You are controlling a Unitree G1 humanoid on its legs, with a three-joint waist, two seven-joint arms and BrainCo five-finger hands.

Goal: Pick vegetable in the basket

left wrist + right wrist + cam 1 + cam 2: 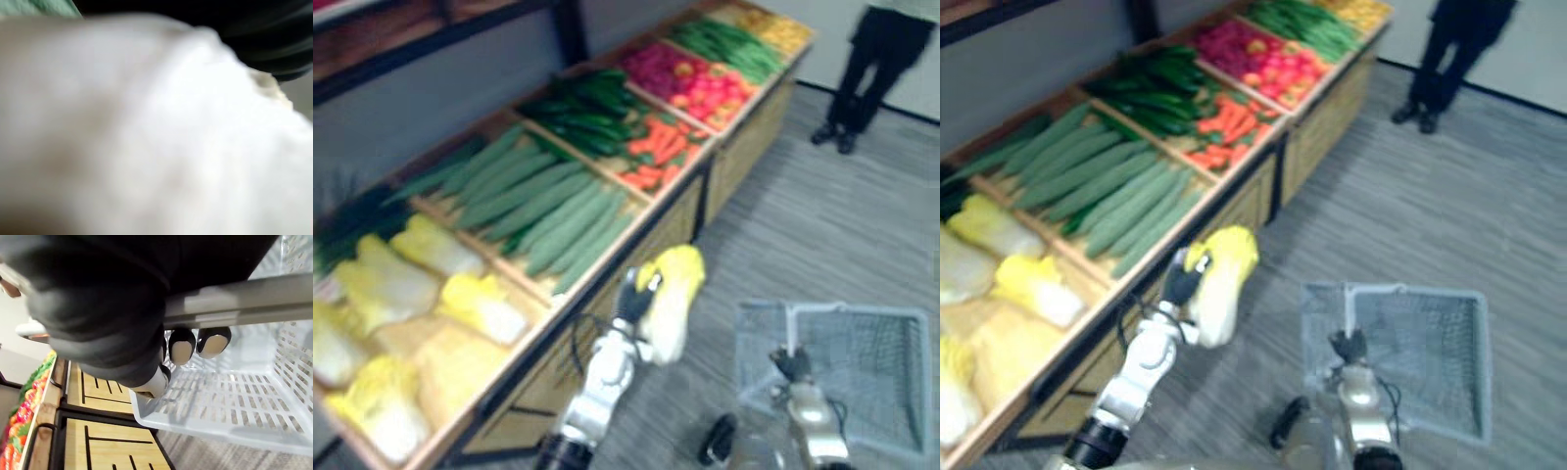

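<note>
Beside the stand (744, 147), cabbage (674, 299) in curled fingers of left hand (631, 302); right hand (112, 318) fingers (182, 345) around basket handle (254, 298).

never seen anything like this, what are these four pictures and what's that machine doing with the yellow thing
It is a humanoid robot with two arms, working at a produce stand. The two wide pictures come from a stereo camera on its head, looking down. The other two come from cameras on its wrists.

Its left hand grips a pale yellow leafy cabbage over the floor, beside the long wooden stand. The left wrist view shows that cabbage from very close.

Its right hand curls round the grey handle of a pale grey plastic mesh basket. The cabbage is not yet in it.

The stand holds more cabbages, long green cucumbers and orange carrots. A person in dark trousers stands at the far end.
</note>
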